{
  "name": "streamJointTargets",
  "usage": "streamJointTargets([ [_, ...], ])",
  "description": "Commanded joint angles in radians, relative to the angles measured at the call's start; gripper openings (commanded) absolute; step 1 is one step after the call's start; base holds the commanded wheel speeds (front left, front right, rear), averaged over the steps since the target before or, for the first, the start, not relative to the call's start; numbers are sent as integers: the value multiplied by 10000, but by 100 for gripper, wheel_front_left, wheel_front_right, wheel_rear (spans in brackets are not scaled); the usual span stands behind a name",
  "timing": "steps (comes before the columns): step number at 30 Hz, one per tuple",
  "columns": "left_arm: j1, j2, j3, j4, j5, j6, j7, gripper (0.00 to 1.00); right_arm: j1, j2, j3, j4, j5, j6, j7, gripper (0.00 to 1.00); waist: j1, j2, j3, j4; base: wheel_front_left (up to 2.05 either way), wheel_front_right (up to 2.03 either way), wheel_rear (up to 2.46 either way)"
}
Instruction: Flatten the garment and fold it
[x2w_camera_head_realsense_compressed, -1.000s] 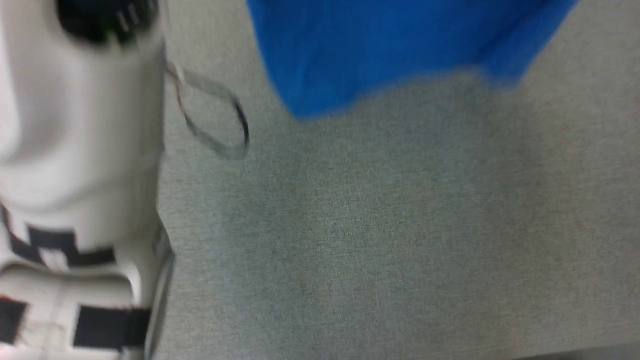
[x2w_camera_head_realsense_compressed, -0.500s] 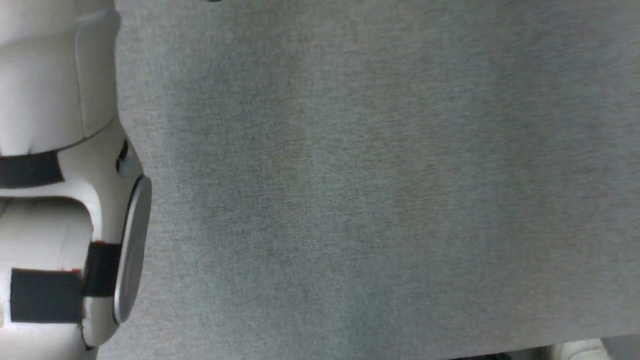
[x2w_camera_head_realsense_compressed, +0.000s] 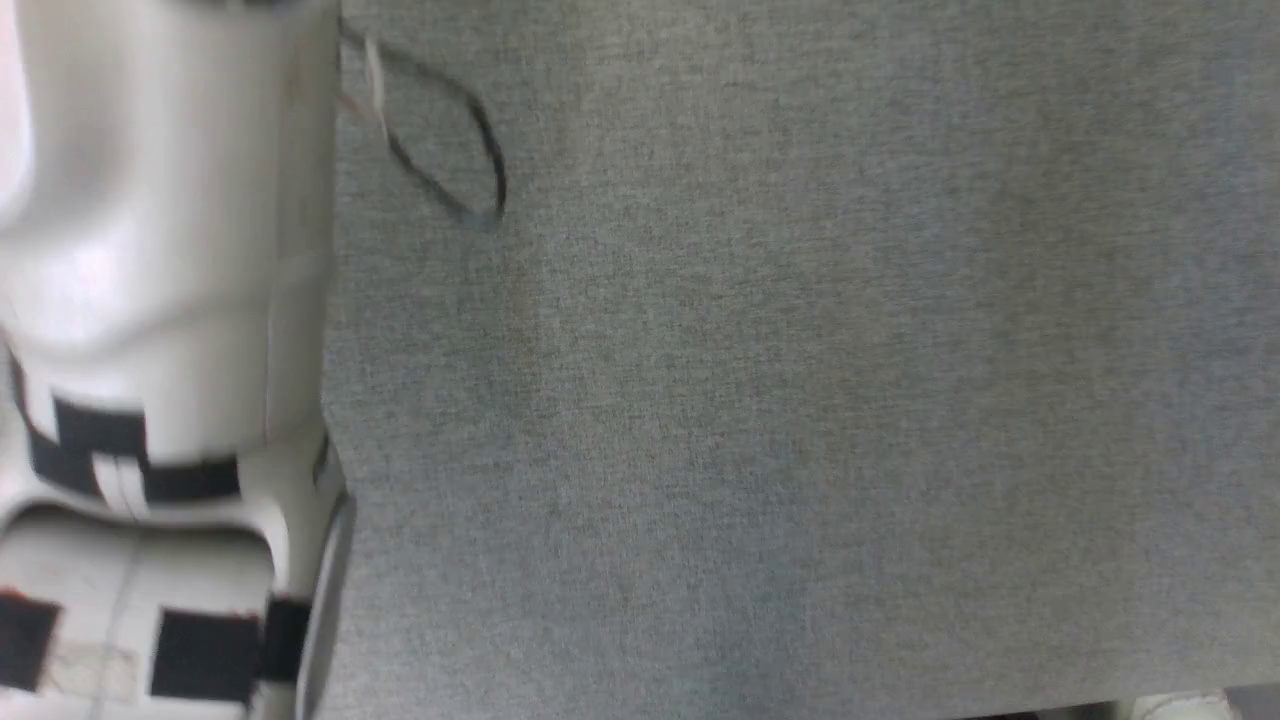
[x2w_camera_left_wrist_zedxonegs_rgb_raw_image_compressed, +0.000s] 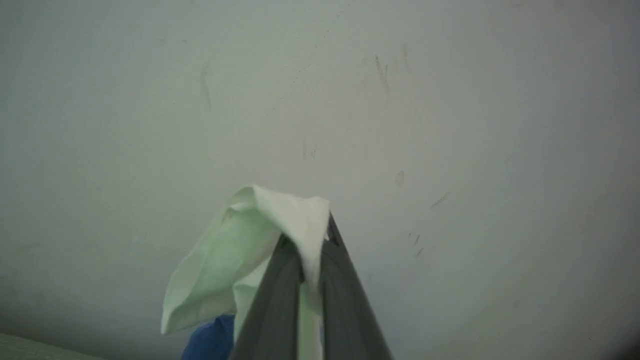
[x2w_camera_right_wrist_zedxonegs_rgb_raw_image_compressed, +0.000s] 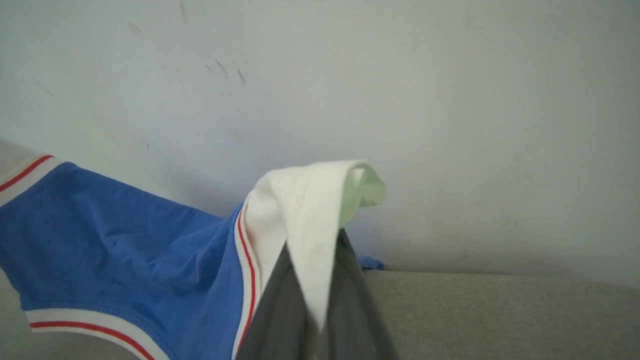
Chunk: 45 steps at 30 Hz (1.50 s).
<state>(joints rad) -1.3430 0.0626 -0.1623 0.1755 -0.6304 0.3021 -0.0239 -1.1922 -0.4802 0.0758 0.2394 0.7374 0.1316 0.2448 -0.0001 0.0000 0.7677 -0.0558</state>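
Left gripper (x2w_camera_left_wrist_zedxonegs_rgb_raw_image_compressed: 307, 242) and right gripper (x2w_camera_right_wrist_zedxonegs_rgb_raw_image_compressed: 315, 250), each a pair of long dark fingers, are clamped on white sleeve cloth of the royal-blue jersey shirt (x2w_camera_right_wrist_zedxonegs_rgb_raw_image_compressed: 125, 240) with thin red stripe trim. In the right wrist view its blue body stretches leftward in front of a scuffed pale wall (x2w_camera_right_wrist_zedxonegs_rgb_raw_image_compressed: 450, 100) and over the grey cloth-covered table (x2w_camera_right_wrist_zedxonegs_rgb_raw_image_compressed: 500, 315). In the head view, a pale forearm (x2w_camera_head_realsense_compressed: 160, 250) crosses that table
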Motion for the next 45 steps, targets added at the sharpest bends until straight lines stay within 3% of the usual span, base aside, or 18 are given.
streamJointTargets([
  [1,514,3,87,-360,-173,57,105,0,528,-135,-55,-313,260,-9,-22,0,1,0,-603,-178,0,0,0],
  [8,4502,526,82,-2828,-474,509,965,0,4335,-28,-1053,-2112,1367,-9,342,0,1,0,-1863,-364,0,0,0],
  [15,8712,813,219,-4864,-956,839,1320,0,7653,880,-2185,-3102,1419,-9,767,0,1,0,-2860,-395,0,0,0],
  [20,11462,1062,78,-5295,-1427,811,1777,0,9395,1674,-2791,-3231,1269,-9,1016,0,1,0,-3510,-341,0,0,0],
  [25,13594,894,505,-5600,-2091,664,1450,0,11100,2242,-3429,-3313,1023,-9,1247,0,1,0,-4173,-133,0,0,0],
  [32,15572,1085,906,-6303,-2643,320,1416,0,12957,3122,-4327,-3882,940,-9,1905,0,1,0,-4819,180,0,0,0],
  [38,16396,1225,693,-6618,-2843,82,1666,0,13743,3573,-4316,-4416,669,-9,2544,0,1,0,-4910,267,0,0,0],
  [41,16411,1187,644,-6549,-2694,29,1468,0,13894,3540,-4293,-4577,274,-9,2556,0,1,0,-4865,280,0,0,0],
  [45,15891,1396,173,-6112,-1885,22,1350,0,13825,2855,-3867,-4438,-1197,-9,1864,0,1,0,-4777,285,0,0,0],
])
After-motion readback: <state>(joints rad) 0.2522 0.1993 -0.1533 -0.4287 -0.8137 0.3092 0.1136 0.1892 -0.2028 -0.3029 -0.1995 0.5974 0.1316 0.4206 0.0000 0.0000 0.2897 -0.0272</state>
